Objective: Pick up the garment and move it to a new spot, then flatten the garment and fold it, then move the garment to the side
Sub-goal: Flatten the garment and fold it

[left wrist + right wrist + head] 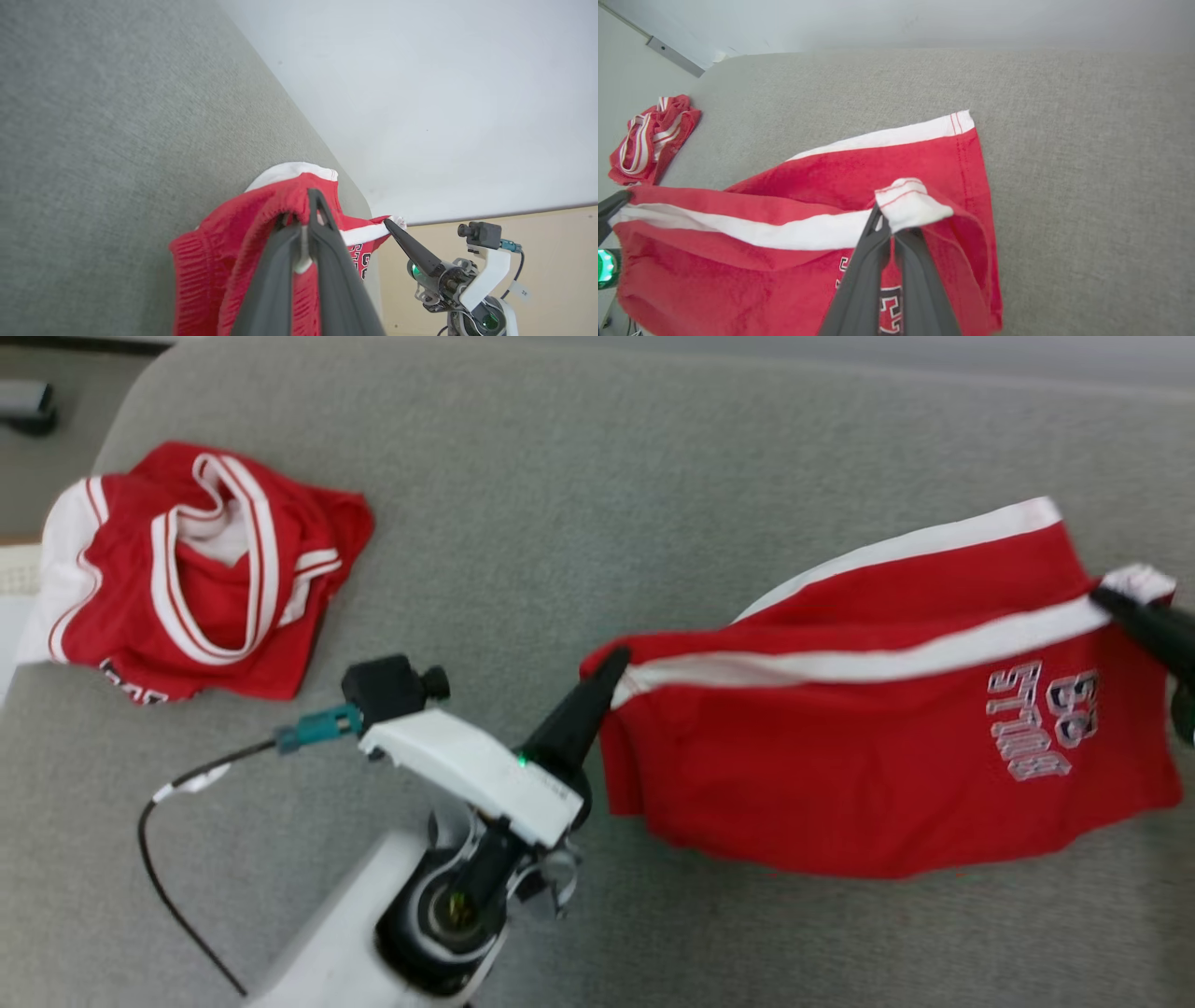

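The garment point(868, 765) is red with white stripes. It is stretched sideways over the right half of the grey cushion point(597, 476), one end in each gripper. Whether its lower edge rests on the cushion cannot be told. Its pale lettering point(1036, 719) is blurred and hard to read. In the left wrist view much of the cloth is hidden behind the fingers.

The left gripper point(611, 670) has its jaws pinched tight on the ribbed red end. The right gripper point(1111, 602) is cut off by the head view's right edge, and its jaws are clamped on a white corner.

There are two garments and two grippers. The second garment point(201, 569) is also red and white, and lies crumpled at the cushion's far left corner, well apart. One black cable point(154, 859) loops off the left arm. A dark object point(28, 406) beyond the cushion is too blurred to identify.
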Robot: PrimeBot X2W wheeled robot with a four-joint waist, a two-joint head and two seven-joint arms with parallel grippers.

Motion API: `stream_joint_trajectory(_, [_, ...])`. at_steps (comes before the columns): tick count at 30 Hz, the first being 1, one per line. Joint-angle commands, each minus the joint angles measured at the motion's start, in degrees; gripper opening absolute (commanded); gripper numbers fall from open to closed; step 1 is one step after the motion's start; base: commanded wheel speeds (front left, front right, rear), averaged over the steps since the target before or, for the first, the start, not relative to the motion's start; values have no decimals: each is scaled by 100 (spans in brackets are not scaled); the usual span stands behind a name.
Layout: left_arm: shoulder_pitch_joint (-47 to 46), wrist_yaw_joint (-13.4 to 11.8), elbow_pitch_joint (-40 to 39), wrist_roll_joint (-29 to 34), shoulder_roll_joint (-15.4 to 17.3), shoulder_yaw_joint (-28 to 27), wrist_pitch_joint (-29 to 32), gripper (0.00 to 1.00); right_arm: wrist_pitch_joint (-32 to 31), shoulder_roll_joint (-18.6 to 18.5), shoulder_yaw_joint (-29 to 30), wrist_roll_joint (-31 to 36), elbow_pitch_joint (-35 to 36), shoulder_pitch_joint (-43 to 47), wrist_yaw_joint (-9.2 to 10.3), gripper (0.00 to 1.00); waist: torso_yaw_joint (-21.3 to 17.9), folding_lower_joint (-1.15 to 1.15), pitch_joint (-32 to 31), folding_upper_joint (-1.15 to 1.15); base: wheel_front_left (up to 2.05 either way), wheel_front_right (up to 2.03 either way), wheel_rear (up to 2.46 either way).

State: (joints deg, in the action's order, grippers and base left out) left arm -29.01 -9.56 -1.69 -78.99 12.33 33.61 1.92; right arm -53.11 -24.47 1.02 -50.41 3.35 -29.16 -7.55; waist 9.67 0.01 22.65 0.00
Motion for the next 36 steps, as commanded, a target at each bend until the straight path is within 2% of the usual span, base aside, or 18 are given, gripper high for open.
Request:
stream_joint_trajectory(1, [-216,24,229,82,-131,-39,-92,0,-65,60,-35,218,-211,-361,13,0,306,-1,349,0,0,0,0])
stream_joint_trajectory(9, [-545,178,705,183,-448,-101,-416,0,6,69,-266,721,-707,-1068,13,0,470,-1,581,0,0,0,0])
stream_joint_trajectory(14, [-522,215,819,302,-507,-58,-561,0,392,-5,-281,797,-900,-1230,13,0,541,-1,611,0,0,0,0])
stream_joint_trajectory(15, [-504,243,811,310,-513,-6,-531,0,379,17,-317,734,-961,-1202,13,15,552,-1,618,0,0,0,0])
stream_joint_trajectory(16, [-471,244,800,286,-523,23,-497,0,353,18,-347,692,-999,-1181,13,42,555,-1,620,0,0,0,0])
stream_joint_trajectory(17, [-447,238,790,275,-512,52,-465,16,360,-10,-361,690,-1009,-1160,13,100,552,-1,619,0,0,0,0])
stream_joint_trajectory(18, [-434,247,767,285,-489,97,-419,42,391,-26,-359,698,-1031,-1134,13,100,543,-1,615,0,0,0,0])
stream_joint_trajectory(19, [-406,231,753,273,-476,116,-389,82,423,-23,-384,694,-1039,-1109,13,100,531,-1,612,0,0,0,0])
stream_joint_trajectory(20, [-385,195,741,283,-441,115,-365,100,476,-16,-421,698,-1022,-1095,13,100,508,-1,606,0,0,0,0])
stream_joint_trajectory(26, [-227,-15,616,523,-153,116,-439,100,949,-129,-454,620,-946,-1010,12,100,292,-1,460,0,0,0,0])
stream_joint_trajectory(28, [-167,-78,522,767,77,183,-506,100,977,-278,-497,569,-895,-924,12,100,208,-1,365,0,0,0,0])
stream_joint_trajectory(32, [-75,-307,263,1672,601,368,-935,100,838,-573,-548,487,-806,-627,12,100,59,-1,167,0,0,0,0])
stream_joint_trajectory(36, [-115,-810,31,3010,949,446,-1598,100,543,-758,-427,355,-809,-280,12,100,33,-1,89,0,0,0,0])
